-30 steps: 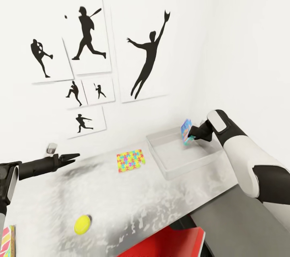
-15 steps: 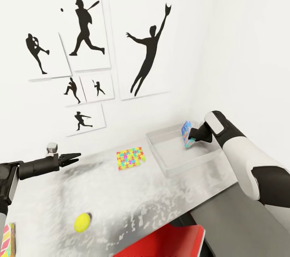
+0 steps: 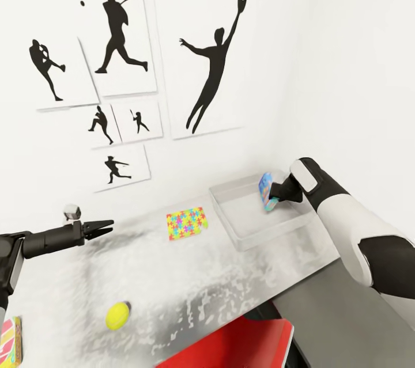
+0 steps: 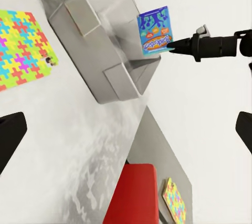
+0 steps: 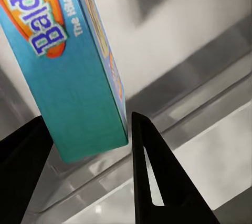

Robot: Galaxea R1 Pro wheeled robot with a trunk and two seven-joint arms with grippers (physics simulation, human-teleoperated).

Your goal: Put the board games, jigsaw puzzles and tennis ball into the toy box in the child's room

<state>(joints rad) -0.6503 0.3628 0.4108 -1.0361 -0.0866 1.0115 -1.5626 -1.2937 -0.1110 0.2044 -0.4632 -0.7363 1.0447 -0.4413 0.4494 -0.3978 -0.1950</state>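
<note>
- The right claw [image 3: 274, 194] is gripping a board game [image 3: 266, 188] by its lower edge and holding it upright over the toy box [image 3: 242, 230], at the far right corner of the box.
- The right wrist view is showing the box of the board game [image 5: 79, 77] sitting between the two fingers [image 5: 157, 182], with the grey wall and floor of the toy box directly beyond it.
- The long faces of the board game are standing vertical, with the printed front facing the room. The game extends upward from the claw, and the open toy box lies straight below both.
- Judgement: the coming move depends on this vertical relation. The game appears to be inside the rim line, so lowering and releasing should place it in the box.
- The left claw [image 3: 105, 223] is hovering above the desk [image 3: 190, 287] with its fingers wide open and nothing between them.
- A jigsaw puzzle [image 3: 186, 222] is lying flat on the desk, between the left claw and the toy box, just beside the box's near left wall.
- The tennis ball [image 3: 117, 315] is resting on the desk, near the front edge, closer to the left arm than to the right.
</note>
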